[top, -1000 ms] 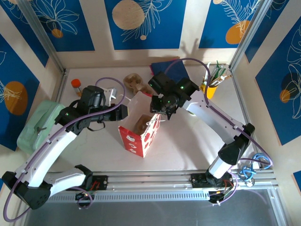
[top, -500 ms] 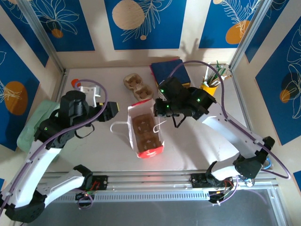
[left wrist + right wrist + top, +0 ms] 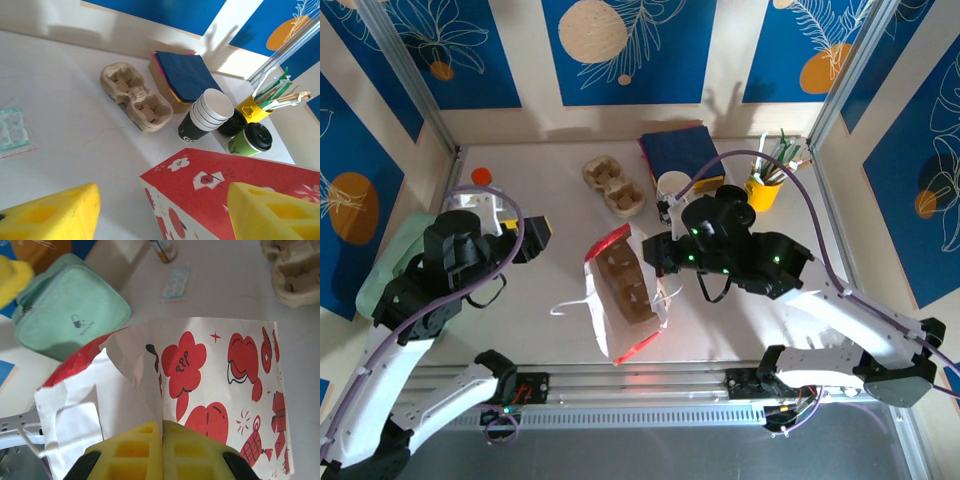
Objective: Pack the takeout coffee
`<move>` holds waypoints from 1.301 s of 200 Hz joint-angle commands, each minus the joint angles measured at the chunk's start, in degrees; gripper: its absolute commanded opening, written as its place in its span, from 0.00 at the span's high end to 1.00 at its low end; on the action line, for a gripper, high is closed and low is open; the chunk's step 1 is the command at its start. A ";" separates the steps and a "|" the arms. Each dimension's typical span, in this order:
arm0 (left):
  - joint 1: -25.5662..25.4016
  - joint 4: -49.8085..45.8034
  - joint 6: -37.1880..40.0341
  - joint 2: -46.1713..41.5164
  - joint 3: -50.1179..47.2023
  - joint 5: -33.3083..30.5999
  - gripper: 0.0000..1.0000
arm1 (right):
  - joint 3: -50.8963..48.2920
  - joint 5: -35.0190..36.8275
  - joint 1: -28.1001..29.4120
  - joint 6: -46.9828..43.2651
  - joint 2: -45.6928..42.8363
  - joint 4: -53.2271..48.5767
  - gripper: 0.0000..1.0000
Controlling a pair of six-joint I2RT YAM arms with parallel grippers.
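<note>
The left hand (image 3: 162, 200) now backs off open to 9 o'clock, so the right hand (image 3: 161, 437) alone pinches the paper bag (image 3: 215, 385), which awaits the lidded coffee cup (image 3: 248, 141).

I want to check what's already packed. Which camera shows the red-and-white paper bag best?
Top external: it looks down into the open red-and-white paper bag, with its brown moulded insert visible. Left wrist shows one red printed side; right wrist shows its wall close up, pinched in the shut jaws of the right gripper.

Overhead view; two wrist close-ups; shared bag (image 3: 596, 305)
</note>
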 commanded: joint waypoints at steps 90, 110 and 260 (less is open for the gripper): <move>-0.22 2.56 0.11 0.64 -0.97 -1.22 0.32 | 4.73 0.70 -1.75 5.79 2.43 -3.49 1.00; -0.21 2.78 0.00 0.91 -1.10 -1.09 0.32 | 6.66 -2.25 -5.02 9.73 4.30 -6.15 1.00; -0.13 2.39 -0.75 0.21 -3.16 -1.09 0.38 | 8.86 -30.03 -26.13 14.28 14.61 -3.21 1.00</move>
